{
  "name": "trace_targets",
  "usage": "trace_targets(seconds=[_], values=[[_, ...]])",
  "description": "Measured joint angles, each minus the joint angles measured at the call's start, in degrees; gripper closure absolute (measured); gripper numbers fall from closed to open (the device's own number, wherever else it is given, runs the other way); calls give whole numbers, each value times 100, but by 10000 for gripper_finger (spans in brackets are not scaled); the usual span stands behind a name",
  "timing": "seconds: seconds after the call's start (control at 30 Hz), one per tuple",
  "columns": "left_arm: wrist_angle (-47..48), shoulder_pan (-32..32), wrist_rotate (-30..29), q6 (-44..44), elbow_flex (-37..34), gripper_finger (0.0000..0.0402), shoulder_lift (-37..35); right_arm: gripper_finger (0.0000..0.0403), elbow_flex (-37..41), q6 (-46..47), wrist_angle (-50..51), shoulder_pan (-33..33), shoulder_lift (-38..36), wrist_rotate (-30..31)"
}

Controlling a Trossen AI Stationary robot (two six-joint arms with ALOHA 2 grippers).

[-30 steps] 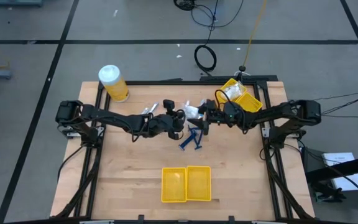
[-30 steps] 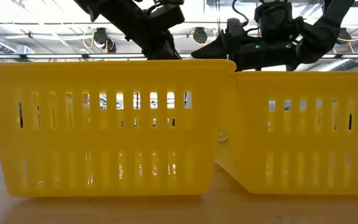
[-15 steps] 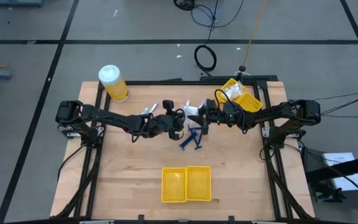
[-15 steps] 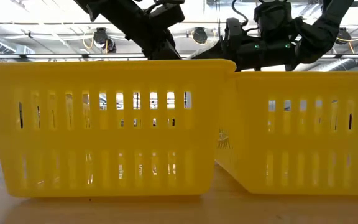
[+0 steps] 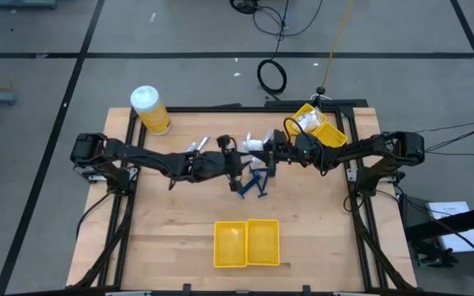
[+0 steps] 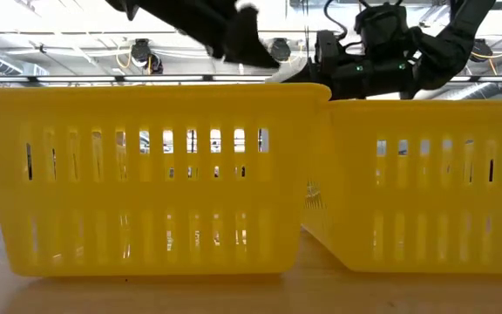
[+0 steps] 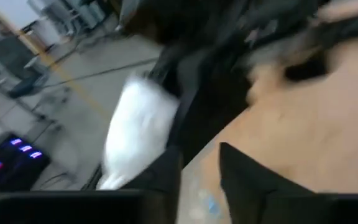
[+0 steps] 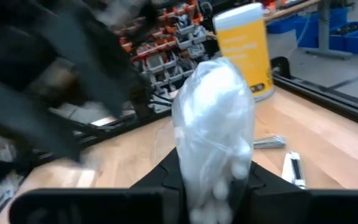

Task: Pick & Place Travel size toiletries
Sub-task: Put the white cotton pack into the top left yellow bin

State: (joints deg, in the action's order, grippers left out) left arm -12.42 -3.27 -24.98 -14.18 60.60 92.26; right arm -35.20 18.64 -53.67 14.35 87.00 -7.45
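Between two arms, right end effector point(image 8: 211, 180) clamps one clear packet point(image 8: 214, 127); left's grip unclear.

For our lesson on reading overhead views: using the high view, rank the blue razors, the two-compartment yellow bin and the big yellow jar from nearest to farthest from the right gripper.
From the right gripper, holding a clear packet:
1. Blue razors, just below it at table centre.
2. Two-compartment yellow bin, at the near edge.
3. Big yellow jar, at the far left corner.

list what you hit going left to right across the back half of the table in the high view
yellow jar with white lid → silvery pieces → left claw → clear packet of white bits, held in the right claw → tilted yellow bin
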Motion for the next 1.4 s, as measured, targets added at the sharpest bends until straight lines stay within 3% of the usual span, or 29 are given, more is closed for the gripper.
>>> trace_targets(seconds=[0.23,0.47,0.57,0.73,0.83,1.03,1.4], values=[[93,-97,-15,-373,4,170,-455,359,2,-32,371,164,-52,-11],[791,-11,-931,85,4,132,-774,359,11,-620,1891,525,-862,263],[1188,140,-989,452,4,134,-770,359,2,-1219,2957,675,-1420,1159],[1651,387,-954,932,2,148,-588,362,8,-2695,4606,809,-2072,3684],[1660,508,-956,988,2,155,-466,362,7,-3375,5134,909,-2208,4518],[1534,667,-946,1002,2,158,-246,362,7,-4034,5303,1321,-1977,4639],[1567,667,-608,1000,2,158,-172,362,7,-4210,5413,1726,-1119,4421]])
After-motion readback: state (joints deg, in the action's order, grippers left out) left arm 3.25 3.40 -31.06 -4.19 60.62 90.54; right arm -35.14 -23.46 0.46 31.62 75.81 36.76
